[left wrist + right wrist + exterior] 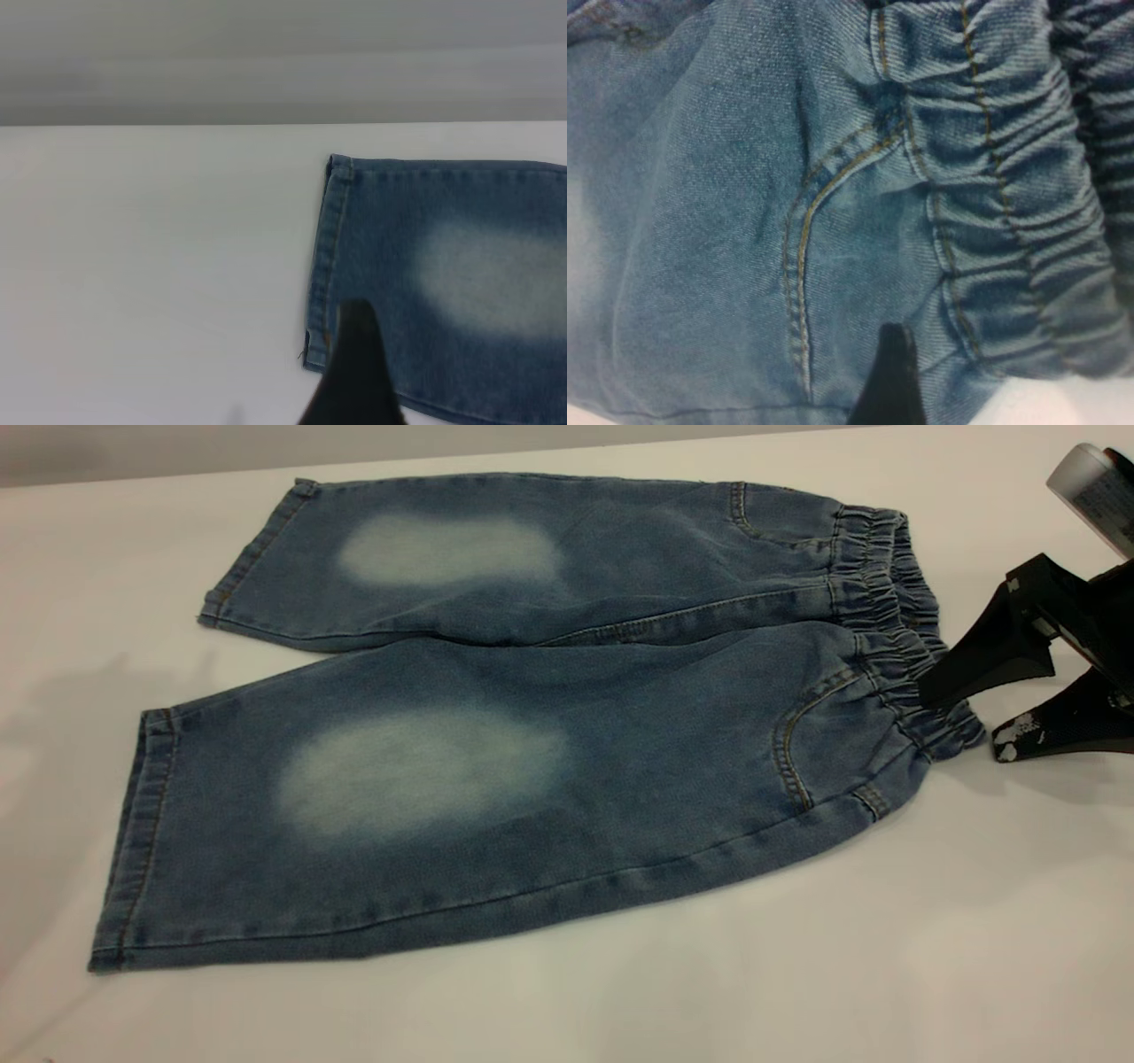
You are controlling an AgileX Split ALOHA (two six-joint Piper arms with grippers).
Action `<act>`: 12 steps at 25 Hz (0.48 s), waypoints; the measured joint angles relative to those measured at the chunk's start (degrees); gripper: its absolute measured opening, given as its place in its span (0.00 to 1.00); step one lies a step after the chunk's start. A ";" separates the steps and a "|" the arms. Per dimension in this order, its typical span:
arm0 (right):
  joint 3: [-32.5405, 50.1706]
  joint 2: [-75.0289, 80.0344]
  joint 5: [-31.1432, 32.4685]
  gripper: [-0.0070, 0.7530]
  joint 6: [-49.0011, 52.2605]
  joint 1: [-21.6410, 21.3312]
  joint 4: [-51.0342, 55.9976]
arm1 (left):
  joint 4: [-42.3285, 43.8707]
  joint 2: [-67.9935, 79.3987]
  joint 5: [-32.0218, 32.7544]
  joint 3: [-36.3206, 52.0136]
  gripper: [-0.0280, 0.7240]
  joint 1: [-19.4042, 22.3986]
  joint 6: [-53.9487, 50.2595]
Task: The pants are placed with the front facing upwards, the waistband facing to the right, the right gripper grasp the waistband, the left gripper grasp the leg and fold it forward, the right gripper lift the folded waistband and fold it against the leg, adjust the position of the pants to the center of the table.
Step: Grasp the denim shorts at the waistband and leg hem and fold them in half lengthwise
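Lying flat and front up on the table [974, 921], the pants [496, 779] have their waistband [895, 629] toward the right edge. The right gripper [961, 713] sits at the waistband, jaws wide, one finger over it. The left gripper [354, 372] hovers high above the table; its jaws cannot be told.

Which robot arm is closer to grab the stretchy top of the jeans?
The right one. The right gripper is open at the waistband, one finger over it. The left gripper is high above the table.
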 joint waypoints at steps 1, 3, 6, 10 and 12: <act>0.00 0.00 0.23 0.75 -0.09 0.00 0.35 | 0.00 0.00 0.00 0.00 0.71 0.00 0.00; 0.00 0.07 0.83 0.75 -0.91 0.00 1.20 | 0.00 0.00 0.00 0.00 0.71 0.00 0.00; 0.00 0.13 2.16 0.75 -2.78 0.00 2.71 | 0.00 0.00 0.00 0.00 0.71 0.00 0.00; 0.05 0.24 3.84 0.75 -4.09 0.01 4.03 | 0.00 0.00 0.00 0.00 0.71 0.00 0.00; 0.05 0.24 4.62 0.75 -4.65 0.01 4.72 | 0.00 0.00 0.00 0.00 0.71 0.00 0.00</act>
